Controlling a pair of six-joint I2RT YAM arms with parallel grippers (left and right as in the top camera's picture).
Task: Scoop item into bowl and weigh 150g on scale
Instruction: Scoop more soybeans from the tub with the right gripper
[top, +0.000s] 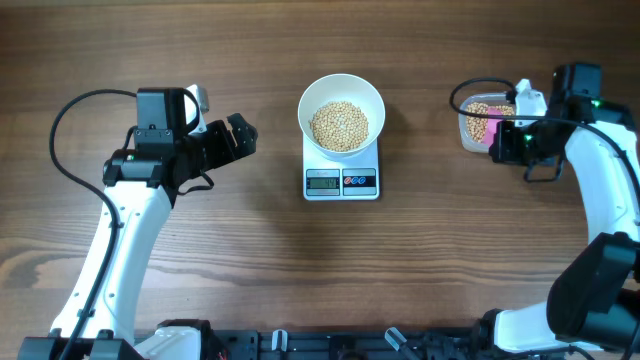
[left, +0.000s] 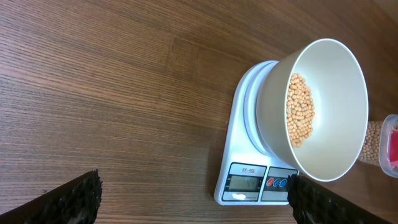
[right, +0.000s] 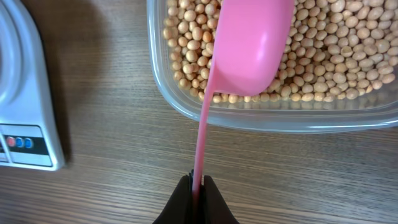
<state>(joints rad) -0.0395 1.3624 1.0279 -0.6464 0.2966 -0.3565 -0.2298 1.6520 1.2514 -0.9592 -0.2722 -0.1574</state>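
Fingers of the right gripper (right: 198, 198): clenched on the thin handle of the pink scoop (right: 252, 43), with no gap seen between them in the right wrist view.
Fingers of the left gripper (top: 240, 140): released and spread wide; nothing is held. In the left wrist view the two dark pads (left: 74, 199) are seen at the lower corners, with wood and the front end of the scale between them.
Pink scoop: its cup is held over the near edge of the clear tub (right: 267, 118), above the loose beans. Whether the cup is touching them cannot be told.
Clear tub: placed at the right of the table (top: 320, 280), well apart from the scale, and partly filled with beans.
Beans (top: 340, 125): one heap is contained in the bowl and a second lot (right: 348, 56) is spread across the tub.
Bowl (top: 312, 100): white and deep, set upright on the platform of the scale.
Scale (top: 372, 165): located at the centre of the table, between the two arms, with its display and buttons turned toward the robot. The digits cannot be read.
Left gripper, position: held to the left of the scale, apart from it, and pointed toward it.
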